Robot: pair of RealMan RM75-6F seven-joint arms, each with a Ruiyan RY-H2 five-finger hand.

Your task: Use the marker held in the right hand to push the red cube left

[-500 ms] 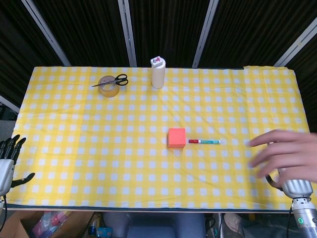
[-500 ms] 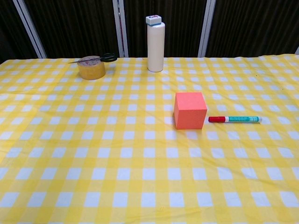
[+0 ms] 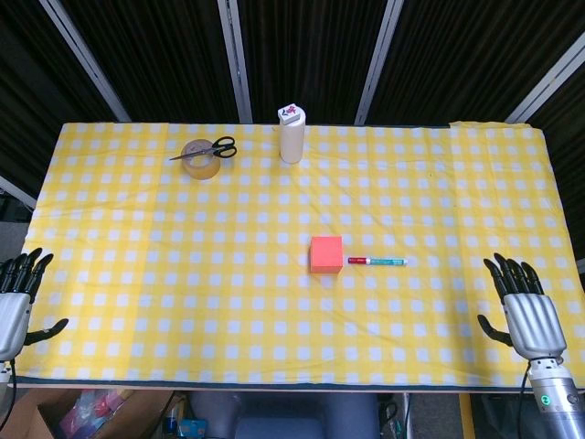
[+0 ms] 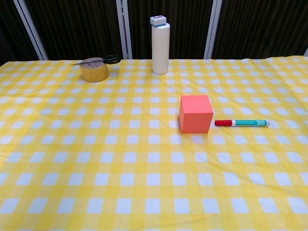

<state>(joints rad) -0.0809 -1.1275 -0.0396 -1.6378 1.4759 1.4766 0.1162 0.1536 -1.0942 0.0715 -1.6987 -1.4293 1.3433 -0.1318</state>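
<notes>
The red cube (image 3: 326,254) (image 4: 196,113) sits near the middle of the yellow checked table. Just to its right lies the marker (image 3: 376,262) (image 4: 242,123), teal-bodied with a red cap pointing at the cube, a small gap between them. My right hand (image 3: 526,313) hovers at the table's front right corner, fingers spread, holding nothing, well away from the marker. At the front left corner my left hand (image 3: 15,298) is also spread and empty. Neither hand shows in the chest view.
A white bottle (image 3: 292,133) (image 4: 160,44) stands at the back centre. A roll of tape (image 3: 198,158) (image 4: 94,69) with black scissors (image 3: 212,148) lying on it sits back left. The table's front edge (image 3: 274,384) runs between the hands.
A person's hand that covered my right hand at the front right has gone from the head view. Cube and marker have not moved.
</notes>
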